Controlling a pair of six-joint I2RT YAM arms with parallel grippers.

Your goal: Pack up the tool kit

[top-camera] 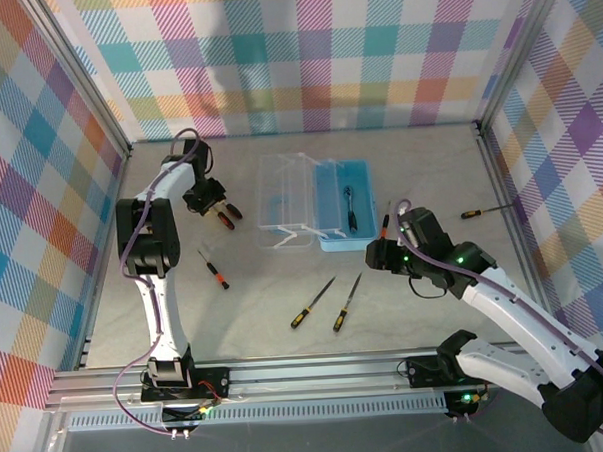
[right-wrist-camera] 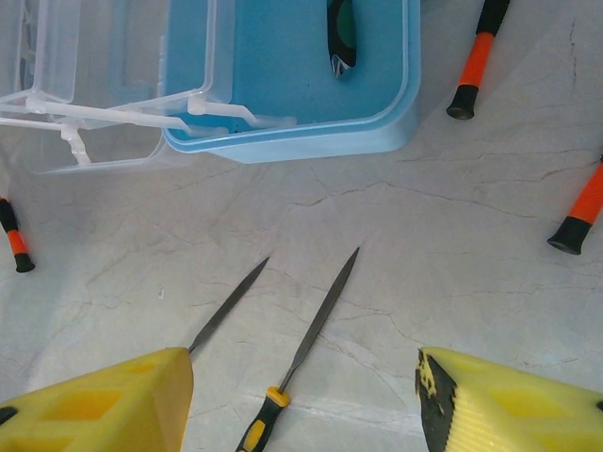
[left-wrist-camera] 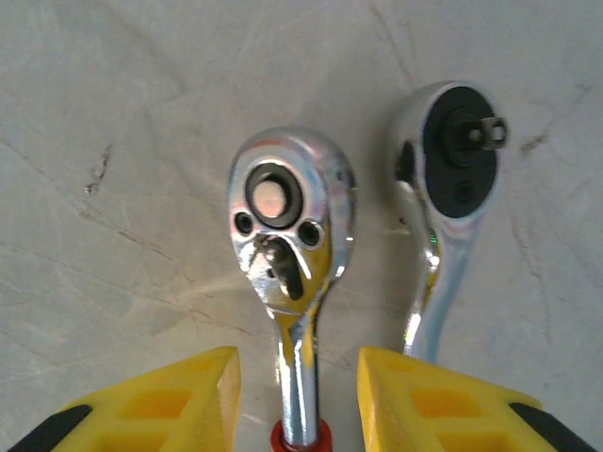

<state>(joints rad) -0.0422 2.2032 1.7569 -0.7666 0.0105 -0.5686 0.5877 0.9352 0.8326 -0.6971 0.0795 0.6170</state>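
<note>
Marbled tabletop (left-wrist-camera: 113,113) lies beneath our left gripper (left-wrist-camera: 298,395), jaws part-open astride the shaft of the ratchet (left-wrist-camera: 292,226), gripping nothing yet. We see that shaft running straight back between them, head ahead; the blue case (top-camera: 343,206) sits to its right.

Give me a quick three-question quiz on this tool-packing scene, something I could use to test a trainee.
1. True or false: the blue case lies open with one tool inside it.
2. What sits between the fingers of the left gripper? A) a ratchet wrench B) a spoon C) a hammer
3. Is the right gripper holding anything?
Key: 1 true. 2 A. 3 No, it hangs open over two slim tools.
</note>
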